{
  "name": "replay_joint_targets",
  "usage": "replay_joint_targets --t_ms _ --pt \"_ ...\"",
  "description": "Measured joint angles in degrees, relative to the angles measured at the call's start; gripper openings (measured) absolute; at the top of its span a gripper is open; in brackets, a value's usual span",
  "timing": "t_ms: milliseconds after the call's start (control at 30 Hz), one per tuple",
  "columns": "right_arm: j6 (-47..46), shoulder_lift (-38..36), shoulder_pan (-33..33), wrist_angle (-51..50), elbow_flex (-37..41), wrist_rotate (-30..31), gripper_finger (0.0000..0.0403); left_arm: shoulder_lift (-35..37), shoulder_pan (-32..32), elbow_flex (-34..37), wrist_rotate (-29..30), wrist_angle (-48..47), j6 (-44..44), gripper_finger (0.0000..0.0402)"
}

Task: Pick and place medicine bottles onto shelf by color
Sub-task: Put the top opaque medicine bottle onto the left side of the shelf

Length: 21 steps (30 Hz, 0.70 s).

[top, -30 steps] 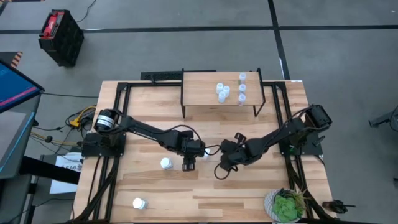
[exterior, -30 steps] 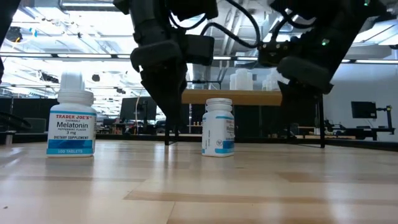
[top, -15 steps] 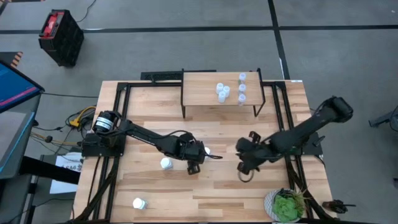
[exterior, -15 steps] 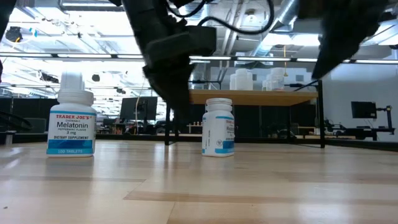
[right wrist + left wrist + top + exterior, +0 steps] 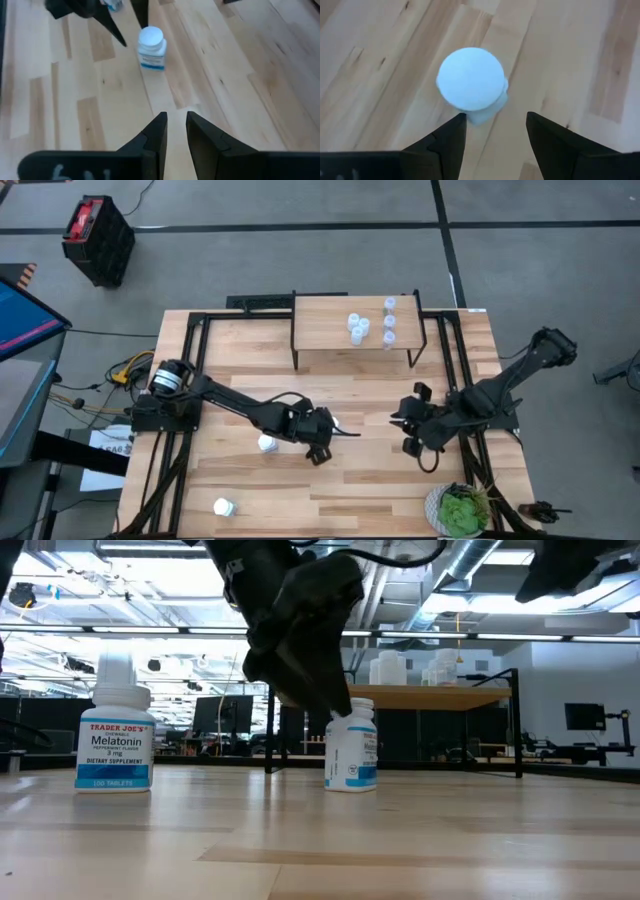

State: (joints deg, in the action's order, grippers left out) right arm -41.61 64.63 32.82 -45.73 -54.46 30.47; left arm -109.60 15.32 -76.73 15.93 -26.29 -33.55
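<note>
Six small bottles (image 5: 358,327) already stand on the shelf (image 5: 320,330), while three white medicine bottles (image 5: 267,443) remain on the table, the spread left gripper (image 5: 322,442) poised above one mid-table, right gripper (image 5: 416,442) empty, almost closed.

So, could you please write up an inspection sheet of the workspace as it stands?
Surface: wooden table, on a black frame.
Job's things: six bottles stand on the shelf; three stand on the table: centre bottle, left bottle, front bottle.
Clutter: potted plant at the front right corner.
Grippers: left pincer open, above the centre bottle; right pincer narrowly open, empty.
Cables: bundle off the table's left edge.
Surroundings: black crate on the floor.
</note>
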Motion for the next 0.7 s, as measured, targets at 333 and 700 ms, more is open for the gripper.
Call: replay_joint_targets --t_ms 333,700 --pt "0.1 1.0 -2.1 -0.6 0.0 0.1 0.0097 -1.2 0.9 0.0 6.3 0.1 -2.9 0.0194" --pt "0.0 3.1 -3.0 -0.7 0.0 -0.6 0.0097 -1.2 0.4 0.0 12.8 -5.0 -1.7 0.0194"
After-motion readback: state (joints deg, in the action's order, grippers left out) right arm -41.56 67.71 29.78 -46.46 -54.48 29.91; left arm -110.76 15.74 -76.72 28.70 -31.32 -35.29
